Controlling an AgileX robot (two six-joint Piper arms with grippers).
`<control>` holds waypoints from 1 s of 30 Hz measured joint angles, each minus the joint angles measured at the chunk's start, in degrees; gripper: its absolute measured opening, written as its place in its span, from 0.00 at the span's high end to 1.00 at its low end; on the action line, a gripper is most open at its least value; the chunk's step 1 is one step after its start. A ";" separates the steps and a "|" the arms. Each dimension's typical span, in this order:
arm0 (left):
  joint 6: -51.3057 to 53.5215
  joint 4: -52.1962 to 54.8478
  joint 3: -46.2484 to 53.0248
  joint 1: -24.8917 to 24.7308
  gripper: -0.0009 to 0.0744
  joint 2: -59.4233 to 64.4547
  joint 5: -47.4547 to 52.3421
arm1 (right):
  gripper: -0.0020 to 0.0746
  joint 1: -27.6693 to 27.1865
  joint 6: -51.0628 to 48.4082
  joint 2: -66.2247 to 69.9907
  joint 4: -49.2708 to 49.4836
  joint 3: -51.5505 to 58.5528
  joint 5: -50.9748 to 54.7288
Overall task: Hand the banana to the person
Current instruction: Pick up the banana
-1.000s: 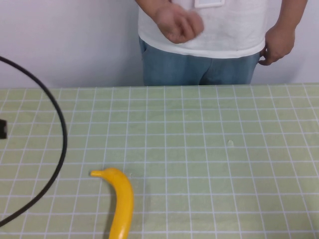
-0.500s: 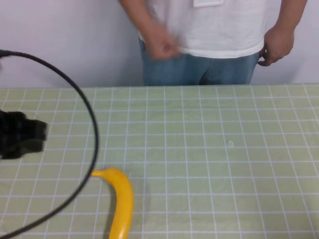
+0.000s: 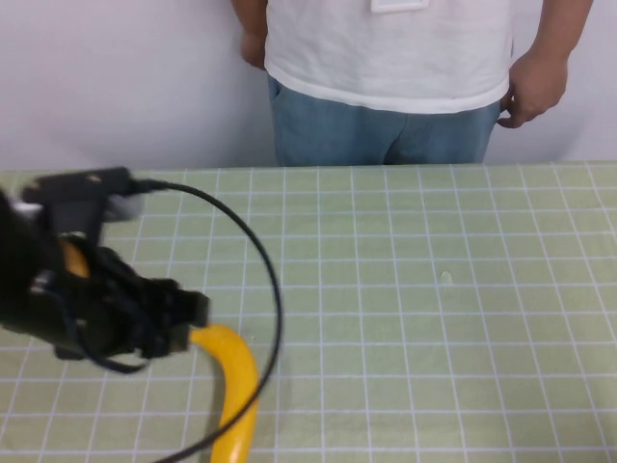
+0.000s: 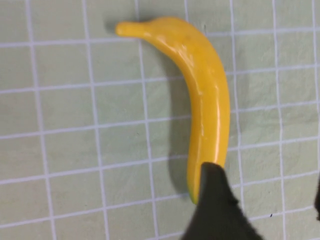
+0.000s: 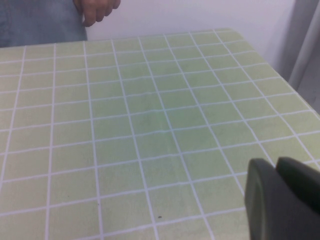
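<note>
The yellow banana point(image 3: 236, 386) lies on the green grid mat at the near left, its stem pointing left. My left gripper point(image 3: 188, 326) hovers over its stem end, open and empty. In the left wrist view the banana point(image 4: 205, 100) lies flat below the camera. One dark finger point(image 4: 215, 205) overlaps its blunt end and the other is at the picture's edge; the gripper point(image 4: 265, 182) has only mat between its fingers. The person point(image 3: 386, 58) stands behind the table's far edge with hands at the sides. My right gripper point(image 5: 280, 200) is shut and empty above the mat.
A black cable point(image 3: 265, 280) loops from the left arm across the mat beside the banana. The green grid mat point(image 3: 434, 318) covers the table. The person's hand point(image 5: 97, 10) shows past the far edge in the right wrist view. A white wall stands behind.
My left arm has swung in from the left and now sits over the banana's stem end. The person's raised hand has dropped to the side. The banana has not moved.
</note>
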 joint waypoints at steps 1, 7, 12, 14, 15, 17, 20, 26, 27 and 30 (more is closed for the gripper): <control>-0.39 0.12 0.00 -0.70 0.50 1.09 -0.19 | 0.99 0.00 0.00 0.00 0.00 0.00 0.00; -3.57 2.77 0.00 -6.52 0.43 8.35 -2.44 | 0.99 0.00 0.00 0.00 0.00 0.00 0.00; -5.04 3.68 0.91 -9.35 0.42 14.34 -4.95 | 0.99 0.00 0.00 0.00 0.00 0.00 0.00; -5.58 3.68 2.60 -9.58 0.42 15.43 -7.14 | 0.99 0.00 0.00 0.00 0.00 0.00 0.00; -6.16 3.68 3.81 -9.58 0.42 16.00 -8.71 | 0.99 0.00 0.00 0.00 0.00 0.00 0.00; -7.19 3.68 6.47 -9.58 0.42 16.51 -12.29 | 0.99 0.00 0.00 0.00 0.00 0.00 0.00; -8.44 3.68 9.64 -9.58 0.42 17.36 -17.55 | 0.99 0.00 0.00 0.00 0.00 0.00 0.00; -9.76 2.65 11.49 -9.72 0.42 20.11 -24.05 | 0.99 0.00 0.00 0.00 0.00 0.00 0.00; -10.26 2.65 11.49 -9.72 0.42 20.95 -24.41 | 0.99 0.00 0.00 0.00 0.00 0.00 0.00; -11.29 2.92 11.49 -9.72 0.42 23.94 -25.20 | 0.99 0.00 0.00 0.00 0.00 0.00 0.00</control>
